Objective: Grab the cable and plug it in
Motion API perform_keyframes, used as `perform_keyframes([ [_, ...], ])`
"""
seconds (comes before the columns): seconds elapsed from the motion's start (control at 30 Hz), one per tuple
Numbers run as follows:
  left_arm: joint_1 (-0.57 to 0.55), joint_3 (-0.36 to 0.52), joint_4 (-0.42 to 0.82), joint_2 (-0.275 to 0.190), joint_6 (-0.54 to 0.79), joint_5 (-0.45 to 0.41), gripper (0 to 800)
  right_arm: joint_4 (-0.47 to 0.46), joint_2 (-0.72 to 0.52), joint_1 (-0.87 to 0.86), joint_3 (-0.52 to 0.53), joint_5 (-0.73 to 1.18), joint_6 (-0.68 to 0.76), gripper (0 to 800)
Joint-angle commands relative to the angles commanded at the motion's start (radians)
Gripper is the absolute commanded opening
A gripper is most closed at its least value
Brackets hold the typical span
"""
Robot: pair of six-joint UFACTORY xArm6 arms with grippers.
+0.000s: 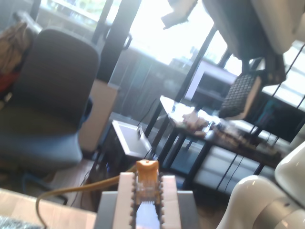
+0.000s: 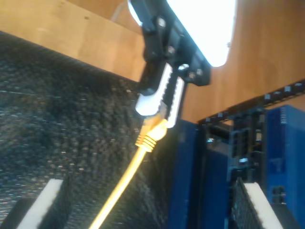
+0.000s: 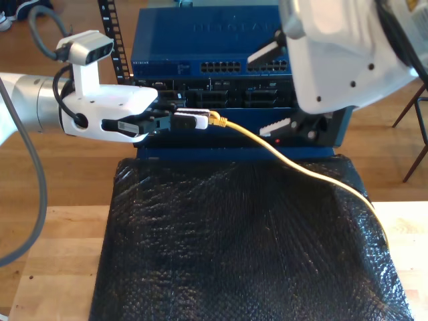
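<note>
Cable point(image 3: 294, 164) plug end is pinched in first claw point(image 3: 200, 121), pointing along the claw. Second claw point(image 3: 274, 90) is held spread, nearer the switch point(image 3: 200, 40).

Support surface: pale wooden table point(image 3: 53, 267), its bare top showing at both lower corners of the exterior view.
Covering: black textured mat point(image 3: 241, 247), lying flat over most of the table.
On the mat: yellow cable point(image 3: 348, 197), trailing across its far corner at the exterior view's right.
</note>
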Motion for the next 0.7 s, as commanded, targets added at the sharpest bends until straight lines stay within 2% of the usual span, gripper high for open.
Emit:
perform_keyframes([
  [0.33, 0.002, 0.0, -0.021, 0.038, -0.069, 0.063, 2, 0.0, -0.069, 0.043, 0.077, -0.08, -0.06, 791],
  [0.7, 0.002, 0.011, -0.043, 0.044, -0.094, 0.163, 2, -0.002, -0.068, 0.196, 0.146, -0.258, -0.092, 772],
])
